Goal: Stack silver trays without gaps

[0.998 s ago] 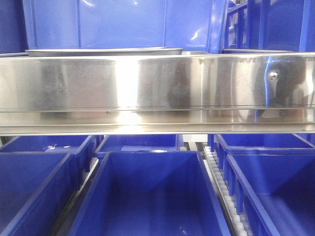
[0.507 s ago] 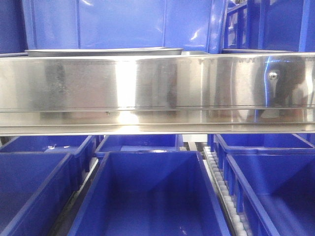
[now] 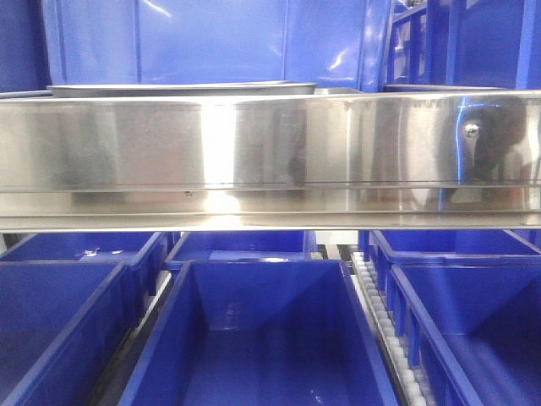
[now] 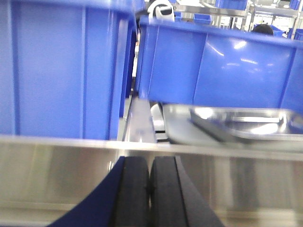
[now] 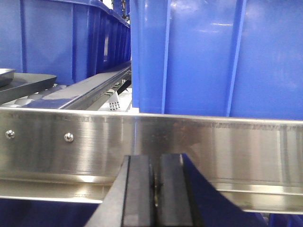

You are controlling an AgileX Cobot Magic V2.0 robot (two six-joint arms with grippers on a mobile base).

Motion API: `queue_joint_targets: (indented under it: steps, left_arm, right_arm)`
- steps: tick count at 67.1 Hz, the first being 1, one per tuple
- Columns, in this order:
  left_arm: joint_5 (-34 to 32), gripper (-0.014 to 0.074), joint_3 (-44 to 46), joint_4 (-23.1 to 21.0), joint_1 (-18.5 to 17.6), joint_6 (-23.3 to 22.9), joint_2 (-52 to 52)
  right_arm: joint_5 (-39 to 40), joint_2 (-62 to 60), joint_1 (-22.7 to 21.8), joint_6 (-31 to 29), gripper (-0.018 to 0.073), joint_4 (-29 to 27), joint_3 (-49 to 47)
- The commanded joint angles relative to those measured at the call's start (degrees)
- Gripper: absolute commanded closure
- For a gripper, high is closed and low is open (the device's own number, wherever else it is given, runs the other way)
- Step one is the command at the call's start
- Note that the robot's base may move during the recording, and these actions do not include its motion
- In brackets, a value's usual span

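Note:
In the left wrist view, the silver trays (image 4: pixel 236 124) sit on the shelf behind the rail, right of centre. A shinier one lies slightly askew inside a duller one (image 4: pixel 177 127). The front view shows only a thin tray rim (image 3: pixel 182 87) above the rail. At the far left of the right wrist view a tray edge (image 5: pixel 21 84) shows. My left gripper (image 4: pixel 150 160) is shut with nothing in it, low in front of the rail and left of the trays. My right gripper (image 5: pixel 155 158) is also shut and empty, facing the rail.
A long mirror-like steel shelf rail (image 3: pixel 270 156) with a screw (image 3: pixel 471 129) spans the front of the shelf. Tall blue bins (image 4: pixel 61 71) (image 5: pixel 213 56) stand on the shelf beside and behind the trays. Open blue bins (image 3: pixel 262 338) fill the level below, with a roller track (image 3: pixel 385 326) between them.
The front view has shifted a few pixels and the reflections on the rail have moved slightly. The tray rim stays where it was.

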State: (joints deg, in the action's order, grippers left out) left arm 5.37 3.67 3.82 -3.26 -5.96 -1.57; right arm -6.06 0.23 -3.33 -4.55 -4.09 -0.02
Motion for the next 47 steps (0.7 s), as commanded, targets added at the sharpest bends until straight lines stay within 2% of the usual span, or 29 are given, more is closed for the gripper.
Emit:
queue_joint_targets:
  steps: [1, 8, 17, 47]
  left_arm:
    - [1.8, 0.0603, -1.0, -1.0, 0.2, 3.4, 1.6]
    - [1.4, 0.0603, -2.3, -1.4, 0.2, 4.1, 1.6]
    - [-4.6, 0.0603, -3.7, -2.1, 0.2, 4.1, 1.6]
    - [-4.7, 0.0603, -3.7, -2.0, 0.2, 4.1, 1.6]
  right_arm:
    - [1.0, -0.2, 0.1, 0.1, 0.0576, -0.1, 0.0]
    - [1.0, -0.2, 0.1, 0.1, 0.0576, -0.1, 0.0]
    - [1.0, -0.2, 0.1, 0.1, 0.0576, -0.1, 0.0]
    - [1.0, -0.2, 0.1, 0.1, 0.0576, -0.1, 0.0]
